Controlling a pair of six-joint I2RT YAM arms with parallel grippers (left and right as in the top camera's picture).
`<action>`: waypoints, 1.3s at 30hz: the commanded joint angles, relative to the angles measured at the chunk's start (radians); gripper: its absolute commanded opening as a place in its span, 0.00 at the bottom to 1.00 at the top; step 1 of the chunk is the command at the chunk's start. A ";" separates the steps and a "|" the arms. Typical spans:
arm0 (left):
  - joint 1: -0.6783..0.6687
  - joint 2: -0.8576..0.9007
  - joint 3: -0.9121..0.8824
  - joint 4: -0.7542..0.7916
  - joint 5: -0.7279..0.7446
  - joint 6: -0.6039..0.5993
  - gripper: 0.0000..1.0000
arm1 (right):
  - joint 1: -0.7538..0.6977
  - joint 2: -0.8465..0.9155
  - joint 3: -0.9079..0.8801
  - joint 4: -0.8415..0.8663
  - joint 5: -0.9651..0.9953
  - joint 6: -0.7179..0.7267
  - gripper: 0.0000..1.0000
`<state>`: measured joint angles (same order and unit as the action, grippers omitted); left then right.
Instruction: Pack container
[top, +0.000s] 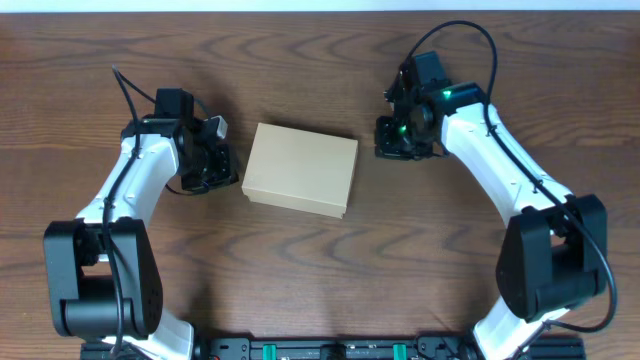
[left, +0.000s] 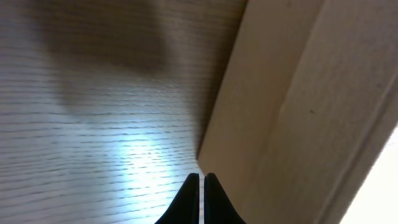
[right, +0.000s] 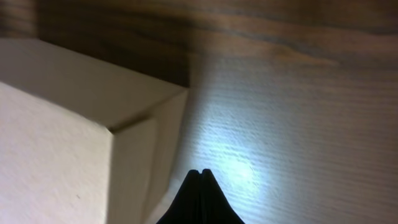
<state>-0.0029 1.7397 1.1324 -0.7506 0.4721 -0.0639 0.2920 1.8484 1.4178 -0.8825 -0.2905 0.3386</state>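
Observation:
The container (top: 300, 169) is a plain tan cardboard box lying in the middle of the table with its lid down. My left gripper (top: 222, 170) sits just off its left side, shut with nothing between the fingers. In the left wrist view the box wall (left: 292, 106) fills the right half, and the black fingertips (left: 193, 182) nearly touch its lower corner. My right gripper (top: 388, 140) is close to the box's upper right corner, shut and empty too. The right wrist view shows that box corner (right: 81, 143) at the left of the closed gripper (right: 199, 172).
The wooden table (top: 320, 260) runs in all directions around the box. Both white arms reach in from the near edge, the left arm (top: 120, 200) and the right arm (top: 510, 170). No loose items show on the table.

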 joint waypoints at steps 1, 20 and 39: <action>0.002 0.006 -0.011 0.002 0.065 -0.019 0.06 | 0.018 0.005 -0.007 0.020 -0.016 0.050 0.02; -0.037 0.006 -0.011 -0.035 0.113 -0.018 0.06 | 0.065 0.043 -0.007 0.113 -0.053 0.133 0.02; -0.037 0.006 -0.011 -0.089 0.127 -0.018 0.06 | 0.065 0.054 -0.007 0.282 -0.047 0.117 0.02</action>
<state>-0.0357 1.7409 1.1324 -0.8345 0.5751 -0.0788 0.3458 1.8915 1.4158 -0.6144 -0.3367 0.4599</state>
